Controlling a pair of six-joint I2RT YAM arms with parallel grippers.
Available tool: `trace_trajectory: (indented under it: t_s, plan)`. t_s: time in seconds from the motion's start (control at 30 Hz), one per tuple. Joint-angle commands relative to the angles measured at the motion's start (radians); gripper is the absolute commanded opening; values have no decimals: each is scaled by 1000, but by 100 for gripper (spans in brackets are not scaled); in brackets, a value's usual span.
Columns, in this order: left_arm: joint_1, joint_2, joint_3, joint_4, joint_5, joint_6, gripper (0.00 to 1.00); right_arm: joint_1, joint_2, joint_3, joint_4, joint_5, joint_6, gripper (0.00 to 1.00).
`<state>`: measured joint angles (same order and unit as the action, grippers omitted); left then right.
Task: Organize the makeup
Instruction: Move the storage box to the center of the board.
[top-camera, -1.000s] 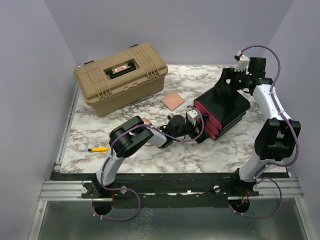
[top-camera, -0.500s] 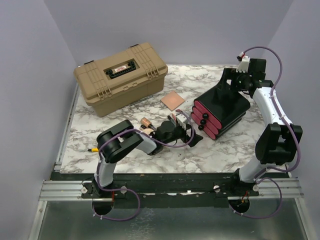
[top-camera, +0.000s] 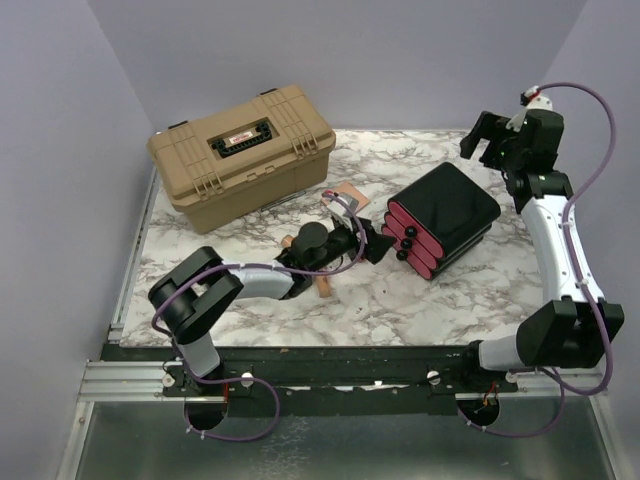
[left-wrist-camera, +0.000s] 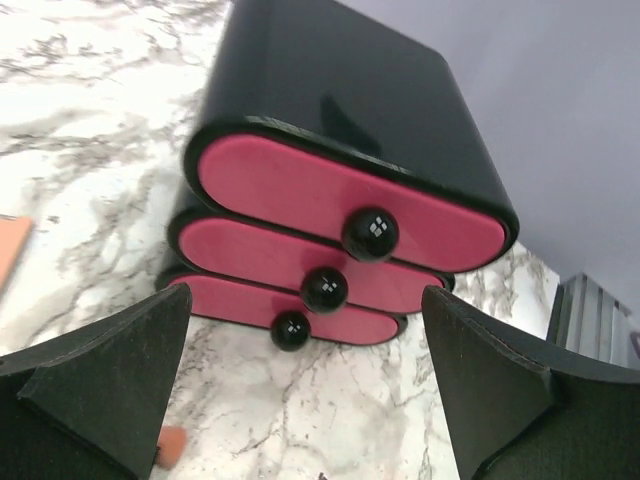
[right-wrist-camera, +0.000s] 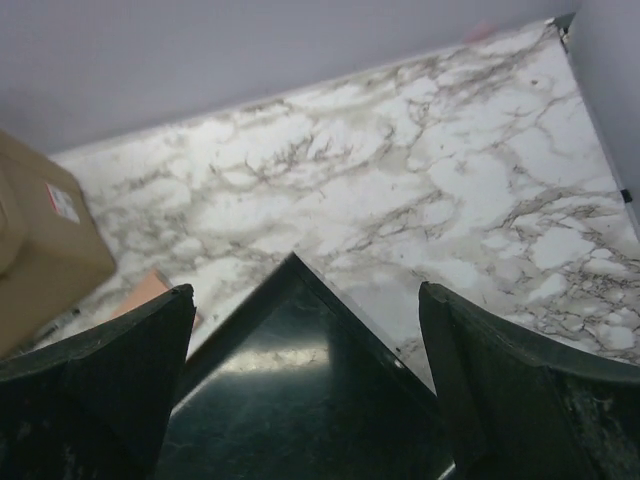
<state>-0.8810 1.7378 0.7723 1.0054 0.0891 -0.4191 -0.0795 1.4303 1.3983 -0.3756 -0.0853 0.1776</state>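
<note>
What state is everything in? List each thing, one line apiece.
Case: lid shut.
Box: all three drawers shut.
Left gripper: open, empty, facing the drawers.
Right gripper: open, empty, above the box.
Compact: lying flat, partly hidden.
Tube: lying on its side.

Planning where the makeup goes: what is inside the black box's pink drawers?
All three pink drawers of the black box are shut; only their fronts and black knobs show. Their contents are covered.
</note>
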Motion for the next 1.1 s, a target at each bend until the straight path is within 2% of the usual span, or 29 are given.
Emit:
trace_trajectory:
  t_s: [0.0,0.1,0.17,0.27,0.33,0.43,0.57,0.67,0.8,0.93,1.0,1.07]
  plan:
    - [65,-104,63,-206,-9,-74,99,1,-69,-21,103,111,223,100]
    - [123,-156,65,-260,29,-152,99,1,-74,11,52,9,287,100]
    - [159,-202,47,-271,74,-150,99,1,-80,22,36,-52,336,100]
    - [235,-242,61,-345,180,-150,99,1,-112,-1,45,-174,400,100]
    - [268,-252,92,-408,242,-170,99,2,-156,-55,87,-203,481,100]
    - [275,-279,143,-507,233,-161,99,1,-225,-185,181,-333,519,100]
    - [273,-360,156,-589,180,-142,99,3,-264,-273,252,-520,565,100]
    - [264,-437,169,-695,129,-72,99,5,-302,-350,237,-602,608,100]
    - [249,-518,234,-820,41,-2,99,15,-398,-423,218,-644,531,100]
    - [248,-533,296,-908,-5,13,99,14,-410,-365,54,-681,396,100]
    - [250,-549,283,-898,-41,8,99,14,-419,-342,-36,-668,344,100]
    - [251,-572,244,-819,-61,-20,99,14,-447,-350,-86,-631,309,100]
